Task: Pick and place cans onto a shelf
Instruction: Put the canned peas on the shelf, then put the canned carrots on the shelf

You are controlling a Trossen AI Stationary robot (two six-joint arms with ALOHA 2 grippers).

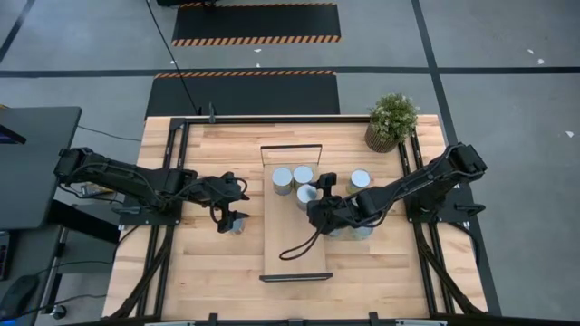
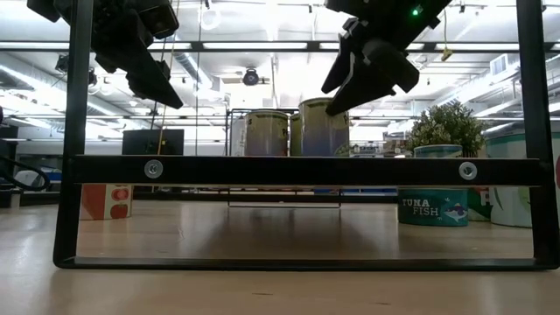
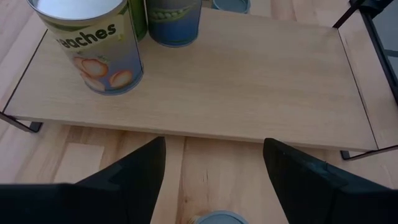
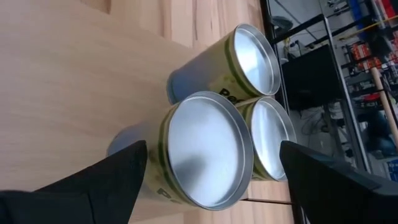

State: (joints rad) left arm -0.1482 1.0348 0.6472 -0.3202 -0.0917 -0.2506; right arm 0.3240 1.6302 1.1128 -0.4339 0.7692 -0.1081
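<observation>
Your left gripper (image 1: 233, 215) hangs over the tabletop just left of the long light-wood shelf with black metal end frames (image 1: 294, 258), its fingers (image 3: 134, 177) partly open and holding nothing. A small grey-lidded can (image 1: 236, 223) sits on the pale wooden table (image 1: 204, 272) directly under it.

Your right gripper (image 1: 317, 206) is above the shelf's far half, its fingers (image 4: 106, 177) wide apart around the nearest silvery-lidded tin (image 4: 202, 149) without touching it. Three such cans cluster there, among them a peaches can (image 3: 90, 43) and a peas can (image 3: 174, 22). More cans (image 1: 360, 181) stand on the table right of the shelf, near a small potted plant (image 1: 391, 119).
</observation>
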